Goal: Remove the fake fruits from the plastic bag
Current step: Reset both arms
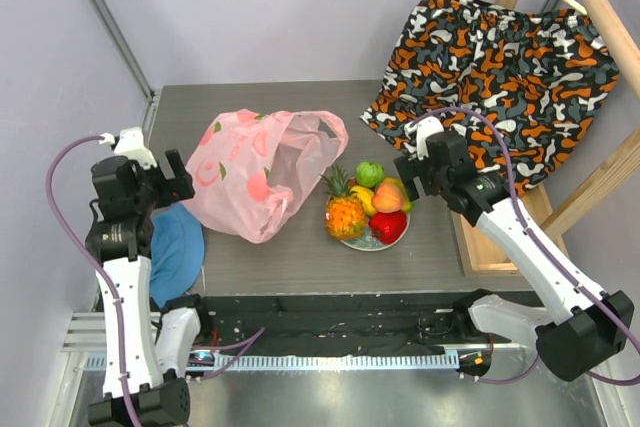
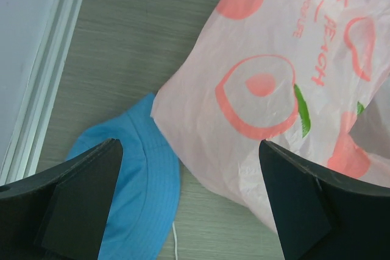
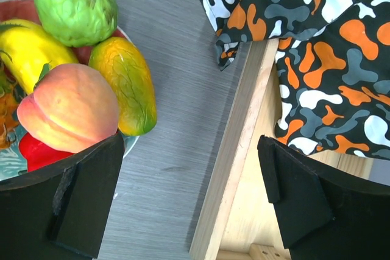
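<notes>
You are holding both pincers wide and empty. The left gripper is hovering at the plastic bag's 9 o'clock edge, near the blue hat. The right gripper is hanging at the plate's 1 o'clock. The fake fruits are sitting piled on the plate at the bag's 3 o'clock, which is keeping them from rolling. The bag is probably lying empty, though its crinkles may be hiding one.

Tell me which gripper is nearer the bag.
Left. The left gripper hangs open just off the bag's left edge; the right gripper is open beyond the plate of fruits, on the bag's right.
</notes>
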Robot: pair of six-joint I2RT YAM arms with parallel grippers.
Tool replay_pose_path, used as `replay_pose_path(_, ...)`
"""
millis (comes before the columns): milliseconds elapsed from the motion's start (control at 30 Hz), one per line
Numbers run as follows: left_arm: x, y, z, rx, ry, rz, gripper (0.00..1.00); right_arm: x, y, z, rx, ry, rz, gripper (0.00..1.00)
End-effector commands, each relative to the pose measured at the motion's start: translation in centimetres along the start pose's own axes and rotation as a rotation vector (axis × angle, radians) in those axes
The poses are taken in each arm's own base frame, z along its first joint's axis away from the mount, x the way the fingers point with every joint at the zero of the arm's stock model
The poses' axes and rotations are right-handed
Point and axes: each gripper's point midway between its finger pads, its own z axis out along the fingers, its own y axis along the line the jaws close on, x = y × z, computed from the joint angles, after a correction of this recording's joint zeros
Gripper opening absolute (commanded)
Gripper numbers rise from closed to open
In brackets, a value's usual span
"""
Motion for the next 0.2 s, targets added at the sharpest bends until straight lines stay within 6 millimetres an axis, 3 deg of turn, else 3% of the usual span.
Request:
replay_pose_path(0, 1.02, 0.02, -0.18, -0.018, 0.015, -0.014, 1.0, -1.45, -1.42, -0.47, 0.042, -0.087, 0.075, 1.0)
replay_pose_path(167, 1.61, -0.29, 0.34, -0.001, 0.004, -0.042, 1.0, -0.75, -1.67, -0.33, 0.031, -0.061, 0.098, 1.0)
